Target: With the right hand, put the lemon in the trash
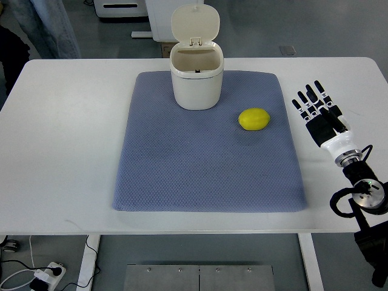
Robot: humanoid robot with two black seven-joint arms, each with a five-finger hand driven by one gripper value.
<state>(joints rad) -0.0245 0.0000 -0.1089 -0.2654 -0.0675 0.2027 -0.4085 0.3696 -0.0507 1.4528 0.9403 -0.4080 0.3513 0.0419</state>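
The smooth, oval yellow lemon [254,119] lay on the blue-grey quilted fabric mat [209,145], out toward three o'clock from the mat's middle and near its right edge. Nothing touched it. Its long axis ran roughly nine to three, tilted slightly, with the blunt tips pointing left and right.

At about ten o'clock from the lemon, well apart, stood the cream plastic trash bin [196,76], its hinged lid flipped up and back, the mouth open and ready.

Off at three o'clock from the lemon, past the mat's edge over the white table [66,133], the black-and-white robot right hand [318,112] hovered, fingers straight and spread, pointing toward twelve and holding nothing. The left hand was not in view.

The task looked not yet begun. And the risks? That lemon was round and slick, so fingers closing across the short axis off-centre could squirt it sideways and send it rolling off the mat. A shallow grip could drop it on the way over. Coming in low at the bin, the hand might clip the rim or the upright lid and tip the light container.
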